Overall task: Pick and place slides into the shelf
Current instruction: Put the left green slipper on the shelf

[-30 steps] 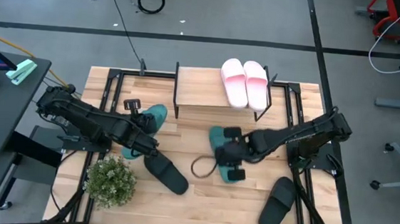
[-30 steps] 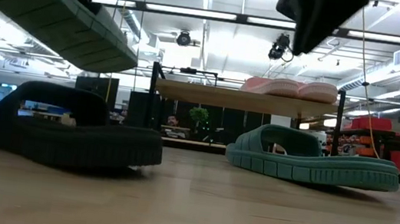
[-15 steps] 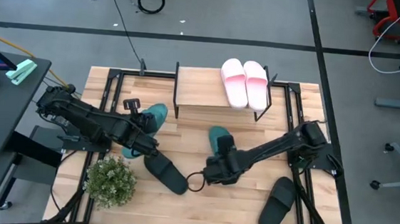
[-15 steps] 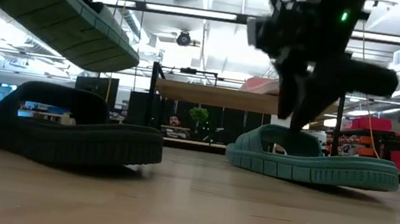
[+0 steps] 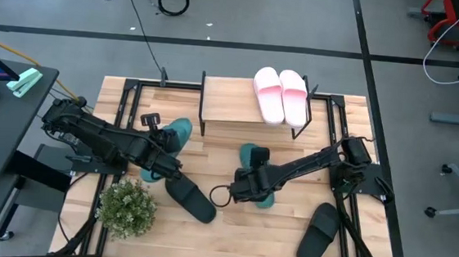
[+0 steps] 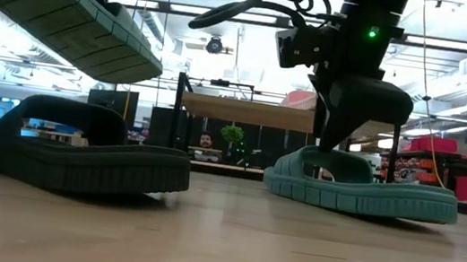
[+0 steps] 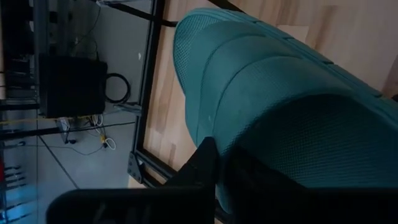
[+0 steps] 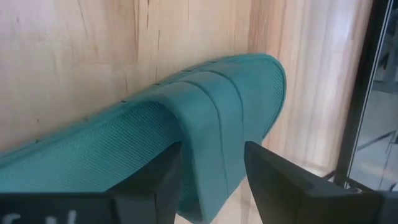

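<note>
My left gripper (image 5: 161, 146) is shut on a teal slide (image 5: 178, 133), which hangs high at the low view's left (image 6: 60, 9). My right gripper (image 8: 211, 158) is open and points down over the second teal slide (image 5: 252, 156), which lies sole down on the table (image 6: 361, 195). Its fingers stand on either side of that slide's strap (image 8: 208, 134); whether they touch it I cannot tell. Two pink slides (image 5: 281, 95) lie on the shelf (image 5: 231, 108). One black slide (image 5: 189, 198) lies near the left gripper, another (image 5: 318, 232) at the near right. My left gripper holds the teal slide lifted clear of the table and tilted, its ribbed sole (image 6: 67, 23) facing down. One dark finger (image 7: 204, 167) lies against the slide's edge. The slide itself fills the wrist view and hides the rest of the hold.
A small potted plant (image 5: 127, 207) stands at the near left beside the black slide. Black metal frames (image 5: 128, 108) run along both sides of the table. The shelf's left half is bare plank.
My right gripper has moved toward the table's left edge and come down over the teal slide on the table, until its fingers stand on either side of the strap. That slide has stayed put. My left arm has kept its teal slide aloft.
</note>
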